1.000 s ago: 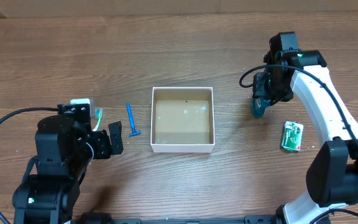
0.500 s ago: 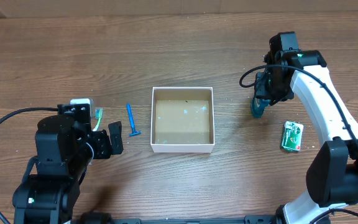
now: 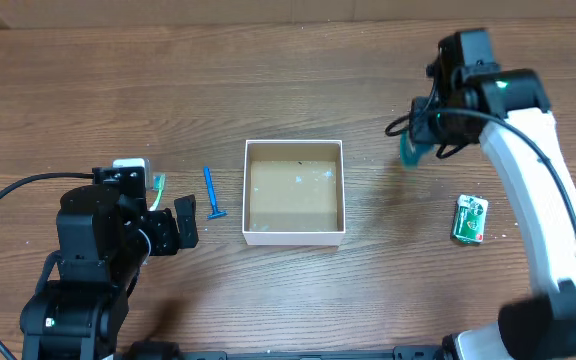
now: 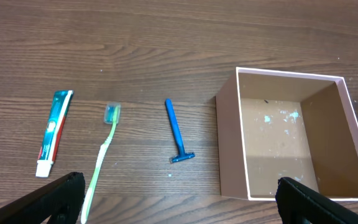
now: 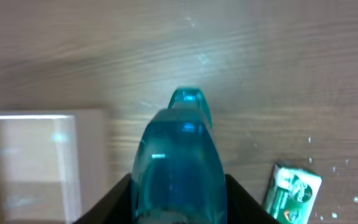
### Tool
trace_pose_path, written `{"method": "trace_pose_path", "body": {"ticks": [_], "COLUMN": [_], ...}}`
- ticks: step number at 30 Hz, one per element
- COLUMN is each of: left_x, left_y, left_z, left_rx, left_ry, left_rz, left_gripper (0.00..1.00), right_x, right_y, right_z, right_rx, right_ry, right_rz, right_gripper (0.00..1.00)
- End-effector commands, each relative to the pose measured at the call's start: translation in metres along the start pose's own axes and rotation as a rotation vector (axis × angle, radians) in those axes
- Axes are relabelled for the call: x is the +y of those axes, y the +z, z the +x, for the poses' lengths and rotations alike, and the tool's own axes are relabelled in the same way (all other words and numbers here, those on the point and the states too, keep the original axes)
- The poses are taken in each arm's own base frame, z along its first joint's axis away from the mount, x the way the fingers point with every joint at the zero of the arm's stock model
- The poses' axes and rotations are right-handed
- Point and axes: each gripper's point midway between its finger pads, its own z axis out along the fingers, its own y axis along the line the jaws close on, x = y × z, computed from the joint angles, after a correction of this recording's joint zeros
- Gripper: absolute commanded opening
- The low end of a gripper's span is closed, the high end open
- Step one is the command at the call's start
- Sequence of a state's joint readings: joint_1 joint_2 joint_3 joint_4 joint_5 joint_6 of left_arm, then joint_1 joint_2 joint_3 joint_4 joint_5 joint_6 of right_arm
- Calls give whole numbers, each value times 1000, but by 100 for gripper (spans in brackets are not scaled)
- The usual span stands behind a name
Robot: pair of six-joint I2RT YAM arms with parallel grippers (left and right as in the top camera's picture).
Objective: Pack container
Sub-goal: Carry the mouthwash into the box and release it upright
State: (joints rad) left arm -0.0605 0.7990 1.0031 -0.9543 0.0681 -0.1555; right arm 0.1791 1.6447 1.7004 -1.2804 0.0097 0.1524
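The container (image 3: 294, 234) is a square white-walled box with a tan floor, at the table's middle; it also shows in the left wrist view (image 4: 229, 146) and at the left of the right wrist view (image 5: 73, 149). My right gripper (image 3: 420, 135) is shut on a clear teal bottle (image 5: 179, 155) and holds it above the table, right of the container. My left gripper (image 4: 178, 200) is open and empty, near the toiletries left of the container: a blue razor (image 3: 211, 192), a green toothbrush (image 4: 101, 154) and a toothpaste tube (image 4: 53, 132).
A green soap packet (image 3: 470, 219) lies on the table at the right, also in the right wrist view (image 5: 291, 186). Black cables run from both arms.
My right gripper has lifted the teal bottle off the table and moved it up and slightly left. The left arm has not moved.
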Motion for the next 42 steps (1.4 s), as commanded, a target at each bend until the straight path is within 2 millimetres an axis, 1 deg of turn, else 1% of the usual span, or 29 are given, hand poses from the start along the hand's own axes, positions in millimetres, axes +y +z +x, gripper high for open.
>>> {"method": "trace_pose_path", "body": {"ticks": [1,2,3,5,7,8,9,11,14,15,20,21,25,29,32,33,34,36,38,40,42], "left_x": [-4,-4,-4,-4,-4,-4,-4,-4,-4,-4,-4,-4,-4,-4,-4,-4,-4,-4,-4,-4,-4], "left_y": [-8,-8,-8,-8,-8,-8,-8,-8,-8,-8,-8,-8,-8,-8,-8,-8,-8,-8,-8,-8,-8], "left_z": [-10,-10,-10,-10,-10,-10,-10,-10,-10,-10,-10,-10,-10,-10,-10,-10,-10,-10,-10,-10,-10], "left_rx": [-32,-32,-32,-31,-31,-32,-32,-31,-31,-31,-31,-31,-31,-31,-31,-31,-31,-31,-31,-31,-31], "left_ry": [0,0,0,0,0,0,0,0,0,0,0,0,0,0,0,0,0,0,0,0,0], "left_rz": [12,12,12,12,12,12,12,12,12,12,12,12,12,12,12,12,12,12,12,12,12], "left_gripper": [100,100,100,100,100,100,100,100,100,100,100,100,100,100,100,100,100,100,100,100,100], "right_x": [57,71,89,121,142,149,160,180,197,203,221,222,226,227,229,229,229,229,230,231,234], "right_y": [-80,-87,-92,-94,-89,-87,-81,-60,-24,-10,47,53,92,111,113,113,113,112,111,109,101], "right_z": [-7,-3,4,17,26,28,33,41,48,50,48,48,55,60,58,58,59,63,67,66,63], "right_rx": [-161,-163,-162,-155,-149,-145,-129,-84,-21,-1,40,46,95,120,113,113,118,136,152,149,128], "right_ry": [-48,-60,-82,-91,-105,-109,-119,-134,-152,-153,-159,-159,-160,-165,-168,-168,-168,-184,-216,-216,-218], "right_rz": [-132,-154,-179,-207,-208,-208,-209,-202,-172,-160,-128,-124,-88,-69,-74,-74,-75,-83,-94,-96,-109], "right_gripper": [4,4,4,4,4,4,4,4,4,4,4,4,4,4,4,7,23,47,63,72,80]}}
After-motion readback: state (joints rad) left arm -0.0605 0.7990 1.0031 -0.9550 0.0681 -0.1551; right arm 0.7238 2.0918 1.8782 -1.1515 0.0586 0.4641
